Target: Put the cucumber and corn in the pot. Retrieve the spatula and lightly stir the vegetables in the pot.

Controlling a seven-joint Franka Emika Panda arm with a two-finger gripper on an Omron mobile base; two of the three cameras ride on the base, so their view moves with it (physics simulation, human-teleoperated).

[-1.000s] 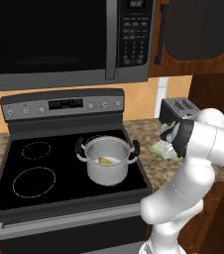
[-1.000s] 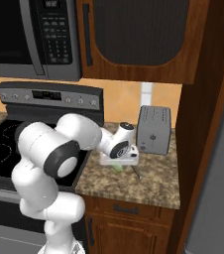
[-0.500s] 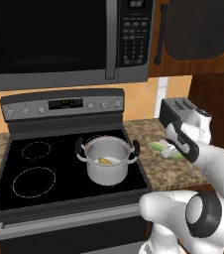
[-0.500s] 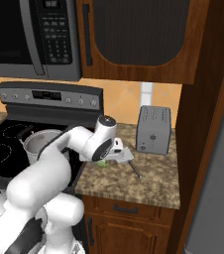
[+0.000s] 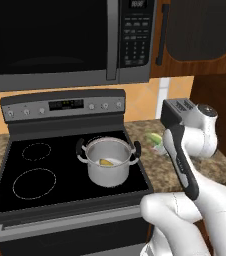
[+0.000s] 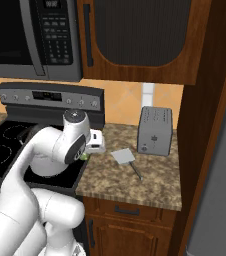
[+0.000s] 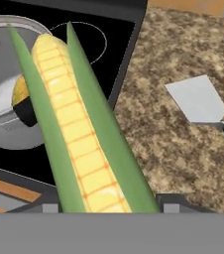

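Hand view carries a long yellow cob of corn (image 7: pixel 79 139) wrapped in green husk leaves, running from the lower middle up to the upper left, very close to the lens. It sits between the jaws of the end effector (image 7: pixel 109 206), which stand fairly wide apart and clamp its lower end. Behind the cob, at the left, lies the shiny straight-sided steel pot (image 7: pixel 5 124) on the black stove top (image 7: pixel 119 54), with a small yellow piece (image 7: pixel 21 92) inside it. To the right, on the speckled brown stone counter (image 7: pixel 168 149), rests the spatula (image 7: pixel 198 101), its flat pale grey blade near the counter's middle and its dark handle running off to the lower right.

From the left base view, the pot (image 5: pixel 108 161) stands on the stove's right side. The white arm (image 5: pixel 185 160) bends up over the counter just right of the stove, its hand pointing downward.
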